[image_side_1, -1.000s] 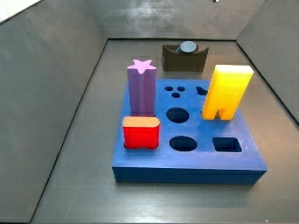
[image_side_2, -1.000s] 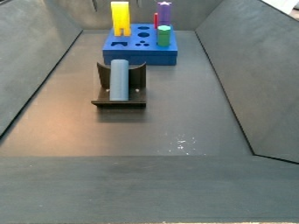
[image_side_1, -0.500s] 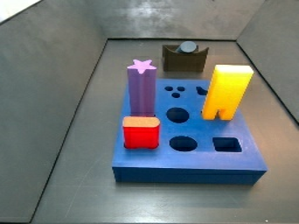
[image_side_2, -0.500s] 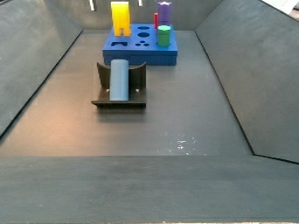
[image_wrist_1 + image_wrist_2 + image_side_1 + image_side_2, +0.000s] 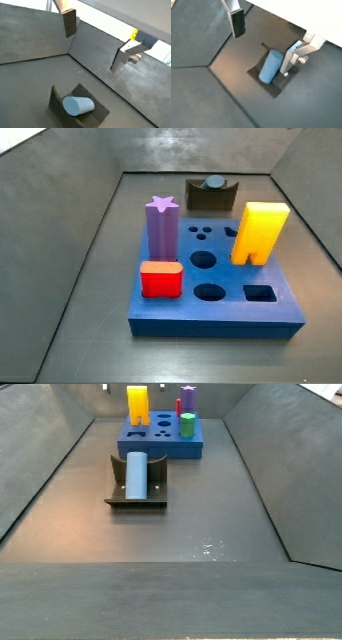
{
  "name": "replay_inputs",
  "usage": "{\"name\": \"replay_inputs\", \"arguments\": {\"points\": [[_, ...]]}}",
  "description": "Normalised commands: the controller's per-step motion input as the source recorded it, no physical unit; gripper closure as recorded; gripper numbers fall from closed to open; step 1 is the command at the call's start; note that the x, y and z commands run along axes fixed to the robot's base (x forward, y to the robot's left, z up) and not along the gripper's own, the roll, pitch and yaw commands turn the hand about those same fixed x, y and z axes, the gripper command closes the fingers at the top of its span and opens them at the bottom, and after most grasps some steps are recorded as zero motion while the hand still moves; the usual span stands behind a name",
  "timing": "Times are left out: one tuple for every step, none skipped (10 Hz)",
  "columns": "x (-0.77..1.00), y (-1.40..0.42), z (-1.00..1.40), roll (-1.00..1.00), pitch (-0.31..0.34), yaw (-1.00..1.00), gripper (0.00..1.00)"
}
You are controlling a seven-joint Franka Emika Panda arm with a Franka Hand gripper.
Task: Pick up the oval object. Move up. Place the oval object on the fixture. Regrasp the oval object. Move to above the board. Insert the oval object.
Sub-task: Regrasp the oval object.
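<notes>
Oval object (image 5: 135, 476), a slim grey-blue peg w/ flat ends, lies lengthwise in the notch of the fixture (image 5: 136, 501) on the table, well short of the board (image 5: 162, 440). Tool (image 5: 266, 36) hangs high above it, fingers (image 5: 237, 23) spread wide, holding nothing. Risk on regrasp: an off-centre or skewed closure could roll the peg out of its cradle, or clamp it tilted, so it would likely jam at the oval hole (image 5: 210, 291).

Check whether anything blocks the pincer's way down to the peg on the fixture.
Nothing visible does. The pincer hangs open above the peg, which lies in the fixture. Only bare floor surrounds them; the board with its blocks stands apart, farther back.
</notes>
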Motion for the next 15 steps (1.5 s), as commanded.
{"name": "replay_inputs", "arguments": {"points": [[0.09, -0.04, -0.01, 0.97, 0.176, 0.1, 0.0], [0.09, -0.04, -0.01, 0.78, 0.17, 0.12, 0.0], [0.09, -0.04, -0.01, 0.65, 0.157, 0.14, 0.0], [0.09, -0.04, -0.01, 0.4, 0.13, 0.16, 0.0], [0.08, -0.03, -0.01, 0.24, 0.103, 0.18, 0.0], [0.03, 0.08, -1.0, 0.02, 0.069, 0.21, 0.0], [0.03, 0.08, -1.0, 0.0, 0.039, 0.21, 0.0], [0.04, 0.07, -1.0, -0.01, -0.002, 0.2, 0.0], [0.06, 0.07, -1.0, 0.01, -0.082, 0.16, 0.0], [0.08, 0.06, -1.0, 0.02, -0.119, 0.13, 0.0], [0.1, 0.06, -1.0, 0.06, -0.137, 0.07, 0.0], [0.1, 0.05, -1.0, 0.08, -0.142, 0.03, 0.0], [0.11, 0.04, -0.98, 0.09, -0.134, -0.01, 0.0], [0.09, 0.03, -0.82, 0.08, -0.115, -0.03, 0.0], [0.07, 0.0, -0.31, 0.08, -0.063, -0.08, 0.0]]}}
